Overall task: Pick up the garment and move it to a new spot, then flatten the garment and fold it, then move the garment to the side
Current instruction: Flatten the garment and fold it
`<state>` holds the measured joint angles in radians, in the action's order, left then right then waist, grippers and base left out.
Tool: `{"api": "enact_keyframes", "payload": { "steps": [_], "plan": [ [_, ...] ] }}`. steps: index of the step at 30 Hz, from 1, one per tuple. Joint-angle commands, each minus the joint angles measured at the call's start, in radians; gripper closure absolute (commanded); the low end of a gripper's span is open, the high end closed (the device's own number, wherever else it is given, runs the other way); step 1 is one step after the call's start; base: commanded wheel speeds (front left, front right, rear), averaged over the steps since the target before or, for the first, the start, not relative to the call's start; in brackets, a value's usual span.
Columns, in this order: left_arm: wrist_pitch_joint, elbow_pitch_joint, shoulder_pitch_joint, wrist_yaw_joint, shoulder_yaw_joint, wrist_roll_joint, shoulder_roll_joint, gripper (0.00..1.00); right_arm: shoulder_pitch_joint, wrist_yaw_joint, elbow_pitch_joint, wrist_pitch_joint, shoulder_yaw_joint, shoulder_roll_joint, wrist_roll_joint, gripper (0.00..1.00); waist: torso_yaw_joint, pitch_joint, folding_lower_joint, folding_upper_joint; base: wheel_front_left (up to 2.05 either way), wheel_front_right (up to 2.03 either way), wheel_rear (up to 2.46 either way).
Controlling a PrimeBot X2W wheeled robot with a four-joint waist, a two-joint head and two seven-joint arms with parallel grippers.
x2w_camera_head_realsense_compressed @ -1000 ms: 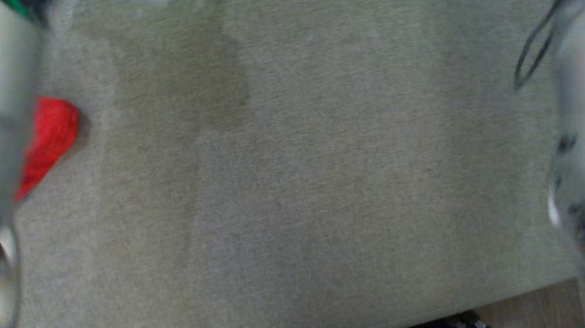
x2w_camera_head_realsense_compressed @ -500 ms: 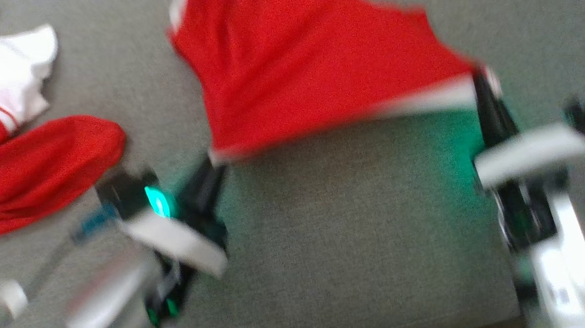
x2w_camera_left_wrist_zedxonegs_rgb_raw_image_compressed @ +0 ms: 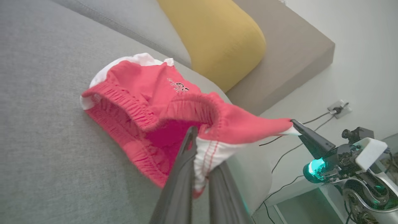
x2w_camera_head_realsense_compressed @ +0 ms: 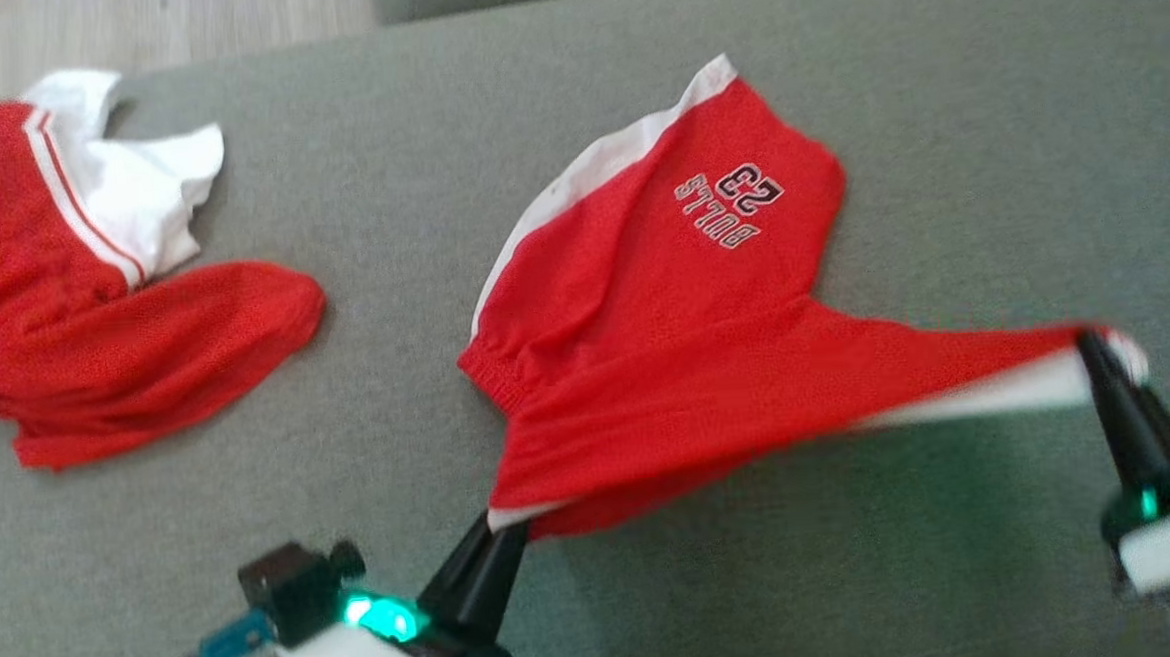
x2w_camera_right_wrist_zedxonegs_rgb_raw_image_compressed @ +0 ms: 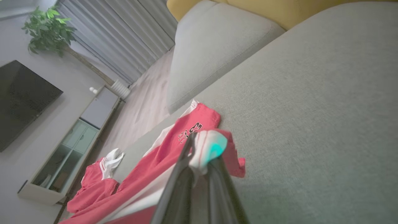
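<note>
The garment point(x2w_camera_head_realsense_compressed: 666, 344) is a pair of red shorts with white side stripes and a "BULLS 23" print, stretched low over the grey sofa seat point(x2w_camera_head_realsense_compressed: 858, 575). My left gripper point(x2w_camera_head_realsense_compressed: 504, 533) is shut on its near-left corner and my right gripper point(x2w_camera_head_realsense_compressed: 1097, 347) on its white-edged right corner. The far leg rests on the seat. In the left wrist view the waistband of the garment point(x2w_camera_left_wrist_zedxonegs_rgb_raw_image_compressed: 149, 93) gapes open above my left gripper point(x2w_camera_left_wrist_zedxonegs_rgb_raw_image_compressed: 202, 155), and the right gripper point(x2w_camera_left_wrist_zedxonegs_rgb_raw_image_compressed: 295, 124) pinches a red tip. In the right wrist view my right gripper point(x2w_camera_right_wrist_zedxonegs_rgb_raw_image_compressed: 202, 146) clamps bunched white cloth of the garment point(x2w_camera_right_wrist_zedxonegs_rgb_raw_image_compressed: 174, 146).
A second red and white garment point(x2w_camera_head_realsense_compressed: 94, 324) lies crumpled at the seat's left. A yellow cushion point(x2w_camera_left_wrist_zedxonegs_rgb_raw_image_compressed: 217, 37) leans on the backrest. Wood floor point(x2w_camera_head_realsense_compressed: 129, 32) lies beyond the sofa. A TV cabinet point(x2w_camera_right_wrist_zedxonegs_rgb_raw_image_compressed: 62, 149) stands by the wall, and cables run to a wall socket point(x2w_camera_left_wrist_zedxonegs_rgb_raw_image_compressed: 339, 107).
The head camera has swung from bare sofa fabric to the garment and both grippers. Both grippers stay shut on the garment, which now looks pulled wider between them.
</note>
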<state>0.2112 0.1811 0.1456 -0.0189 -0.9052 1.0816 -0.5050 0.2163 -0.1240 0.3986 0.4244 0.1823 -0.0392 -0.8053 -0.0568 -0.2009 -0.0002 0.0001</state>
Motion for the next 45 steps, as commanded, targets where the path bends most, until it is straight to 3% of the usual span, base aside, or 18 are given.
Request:
{"api": "enact_keyframes", "payload": {
  "steps": [1,5,13,18,23,27,28,29,30,31,36,39,45],
  "plan": [
    [-0.014,0.038,0.064,0.005,0.055,0.039,-0.012,1.0,-0.135,-0.007,0.014,0.027,-0.015,-0.011,0.014,1.0,0.029,-0.062,0.0002,-0.0001,0.0,0.0,0.0],
    [-0.053,0.023,0.125,0.022,0.086,0.097,0.007,1.0,-0.3,-0.007,-0.073,0.089,-0.015,-0.011,0.062,1.0,0.072,-0.132,0.0002,-0.0001,0.0,0.0,0.0],
    [-0.108,-0.155,0.299,0.047,0.094,0.089,0.08,1.0,-0.753,-0.007,-0.434,0.238,-0.002,-0.011,0.219,1.0,0.175,-0.234,0.0002,-0.0001,0.0,0.0,0.0],
    [-0.118,-0.257,0.368,0.075,0.079,0.095,0.157,1.0,-0.923,-0.007,-0.638,0.23,0.017,-0.011,0.315,1.0,0.217,-0.245,0.0002,-0.0001,0.0,0.0,0.0],
    [-0.112,-0.328,0.435,0.094,0.081,0.095,0.217,1.0,-1.02,-0.007,-0.751,0.201,0.026,-0.011,0.391,1.0,0.234,-0.262,0.0002,-0.0001,0.0,0.0,0.0],
    [-0.12,-0.376,0.487,0.103,0.078,0.089,0.245,0.8,-1.068,-0.007,-0.813,0.184,0.023,-0.011,0.446,1.0,0.231,-0.277,0.0002,-0.0001,0.0,0.0,0.0],
    [-0.125,-0.389,0.496,0.099,0.076,0.086,0.247,0.56,-1.074,-0.007,-0.823,0.18,0.019,-0.011,0.461,1.0,0.228,-0.279,0.0002,-0.0001,0.0,0.0,0.0],
    [-0.131,-0.4,0.503,0.097,0.072,0.081,0.247,0.05,-1.078,-0.007,-0.832,0.176,0.012,-0.011,0.474,0.77,0.225,-0.281,0.0002,-0.0001,0.0,0.0,0.0],
    [-0.135,-0.409,0.508,0.097,0.07,0.08,0.248,0.0,-1.081,-0.007,-0.838,0.164,0.009,-0.011,0.484,0.33,0.221,-0.283,0.0002,-0.0001,0.0,0.0,0.0],
    [-0.138,-0.416,0.511,0.098,0.069,0.081,0.25,0.0,-1.084,-0.007,-0.846,0.153,0.013,-0.011,0.495,0.0,0.218,-0.284,0.0002,-0.0001,0.0,0.0,0.0],
    [-0.156,-0.43,0.515,0.077,0.062,0.067,0.226,0.0,-1.069,-0.007,-0.824,0.099,-0.052,-0.011,0.583,0.0,0.196,-0.278,0.0002,-0.0001,0.0,0.0,0.0],
    [-0.162,-0.393,0.502,0.053,0.058,0.042,0.178,0.0,-1.032,-0.007,-0.76,0.092,-0.127,-0.019,0.649,0.0,0.178,-0.266,0.0002,-0.0001,0.0,0.0,0.0],
    [-0.151,-0.28,0.459,-0.022,0.038,-0.065,0.049,0.0,-0.948,-0.007,-0.631,0.152,-0.282,-0.126,0.715,0.0,0.145,-0.241,0.0002,-0.0001,0.0,0.0,0.0]
  ]
}}
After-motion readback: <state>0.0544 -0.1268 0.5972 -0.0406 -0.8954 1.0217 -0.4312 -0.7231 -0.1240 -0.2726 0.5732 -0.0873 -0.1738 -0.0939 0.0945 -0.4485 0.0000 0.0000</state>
